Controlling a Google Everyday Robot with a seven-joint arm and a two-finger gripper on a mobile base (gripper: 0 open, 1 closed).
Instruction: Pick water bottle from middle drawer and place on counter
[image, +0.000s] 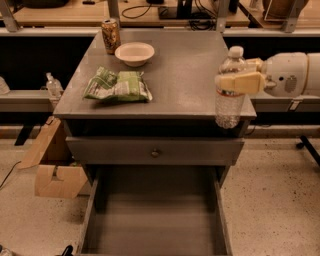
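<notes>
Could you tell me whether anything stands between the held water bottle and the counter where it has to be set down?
Nothing visible does. The gripper holds the water bottle at the front right corner of the counter, and the surface beside it is bare. The chip bag, bowl and can sit well to the left.

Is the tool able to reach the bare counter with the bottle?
Probably yes: the tool, shut on the water bottle, hangs at the right front corner of the counter; the bag and bowl lie left.

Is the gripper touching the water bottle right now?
Touching. Camera view shows the gripper, at the front right corner of the counter, clamped around the water bottle.
</notes>
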